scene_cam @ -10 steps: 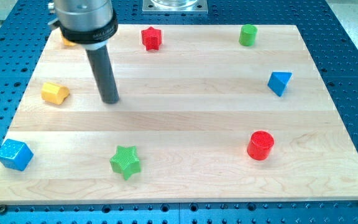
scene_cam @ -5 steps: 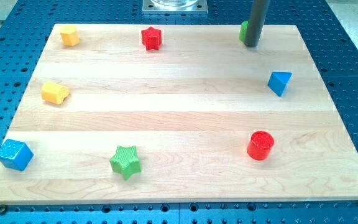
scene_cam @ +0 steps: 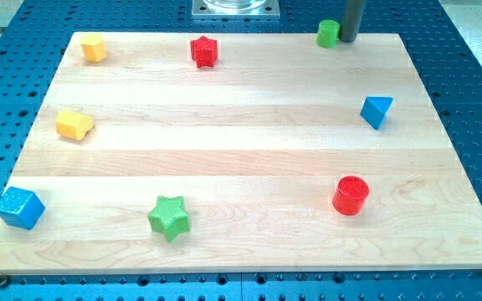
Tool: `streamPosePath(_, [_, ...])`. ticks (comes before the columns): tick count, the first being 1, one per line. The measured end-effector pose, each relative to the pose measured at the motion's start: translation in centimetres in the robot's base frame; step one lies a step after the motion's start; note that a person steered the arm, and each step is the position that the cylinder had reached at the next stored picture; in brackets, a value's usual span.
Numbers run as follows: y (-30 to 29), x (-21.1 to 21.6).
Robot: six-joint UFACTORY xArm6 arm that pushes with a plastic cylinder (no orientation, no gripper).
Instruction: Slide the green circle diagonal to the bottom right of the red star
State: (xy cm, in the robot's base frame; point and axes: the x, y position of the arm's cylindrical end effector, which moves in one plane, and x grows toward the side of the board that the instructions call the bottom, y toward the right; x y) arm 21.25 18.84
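Observation:
The green circle stands at the board's top edge, right of centre. My tip is right next to it on its right side, touching or nearly touching. The red star sits near the top edge, well to the left of the green circle. The rod runs up out of the view's top.
A yellow block sits at the top left and another yellow block at the left. A blue cube is at the bottom left, a green star at the bottom, a red cylinder at the lower right, a blue triangle at the right.
My tip swept from the left of the board to the green circle, then shifted to its right side. The green circle has moved a little up and left, to the top edge.

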Motion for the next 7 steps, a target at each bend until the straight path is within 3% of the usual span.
streamPosePath(1, [-3.1,6.4])
streamPosePath(2, [-2.3,6.6])
streamPosePath(3, [0.9,1.6])
streamPosePath(4, [0.4,-2.0])
streamPosePath(6, [-9.8,1.4])
streamPosePath(7, [-9.7,-1.9])
